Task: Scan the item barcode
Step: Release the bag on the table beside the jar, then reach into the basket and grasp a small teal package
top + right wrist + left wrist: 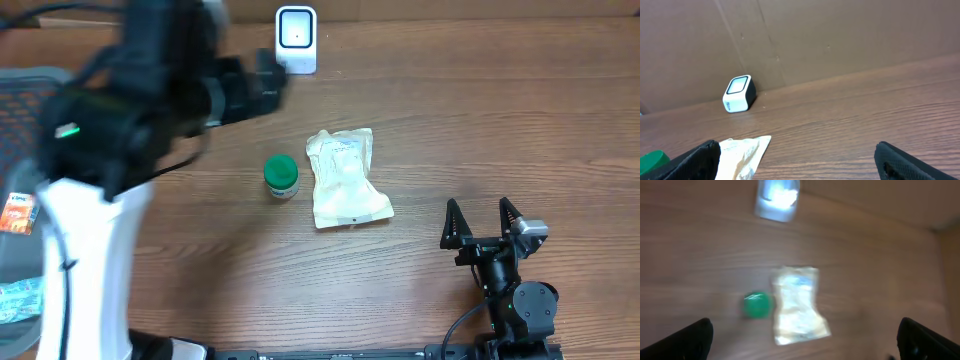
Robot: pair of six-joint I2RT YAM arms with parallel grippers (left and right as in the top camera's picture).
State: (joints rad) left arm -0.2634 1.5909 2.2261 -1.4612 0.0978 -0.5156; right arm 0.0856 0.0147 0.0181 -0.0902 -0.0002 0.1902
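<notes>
Both arms are empty-handed over the wooden surface [500, 120]. The left arm [120, 120] fills the upper left of the overhead frame, big and blurred, close to the camera. Its left pincer [805, 330] is spread wide. In the left wrist view one dark finger sits in the lower left corner and the other in the lower right, nothing gripped, with the goods in sight down on the wood between them.

The right pincer [480, 220], in the lower right of the overhead frame, is also wide apart. Its tips point toward the top of the frame and hold nothing.

The white pouch [345, 178] lies flat at the centre of the frame, well clear of both pincers. Just to its left, close but not touching, stands the green-capped bottle [281, 176]. At top centre sits the scanner [296, 38], a small white box with a pale window on top, well apart from the pouch. In the right wrist view the scanner shows at centre left and the pouch's corner pokes in at the bottom left.
</notes>
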